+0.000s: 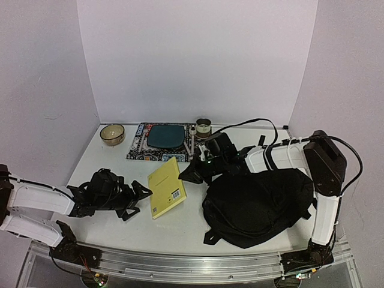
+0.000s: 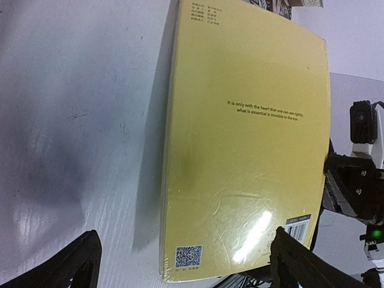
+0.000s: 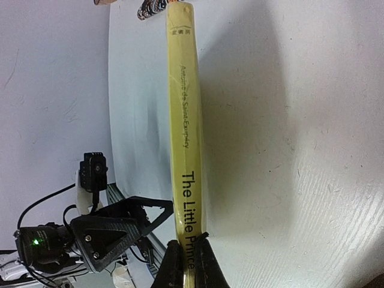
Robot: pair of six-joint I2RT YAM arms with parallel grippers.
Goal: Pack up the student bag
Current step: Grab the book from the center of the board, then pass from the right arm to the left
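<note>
A: While the right gripper (image 1: 191, 174) is clamped on the spine edge of the yellow book (image 1: 167, 187), what are the other fingers doing?
B: The left gripper (image 1: 139, 193) stands with its fingers (image 2: 72, 264) spread wide just off the book's opposite long edge — nothing between them, and I see no contact.
A: And the student bag (image 1: 258, 204)?
B: Slumped just beside the book, on the spine side, the side the right gripper holds. A black heap; from above I cannot make out an open mouth or zip.
A: So which way must the book travel?
B: Away from the left gripper, spine side leading, across to the bag. The book's long axis lies roughly parallel to the flank of the bag that faces it, so I judge it arrives broadside unless it gets turned. The right arm is the nearer one — the bag lies between the book and that arm's base.
A: Weak point?
B: A pinch on one edge only; the book may sag or swing.
</note>
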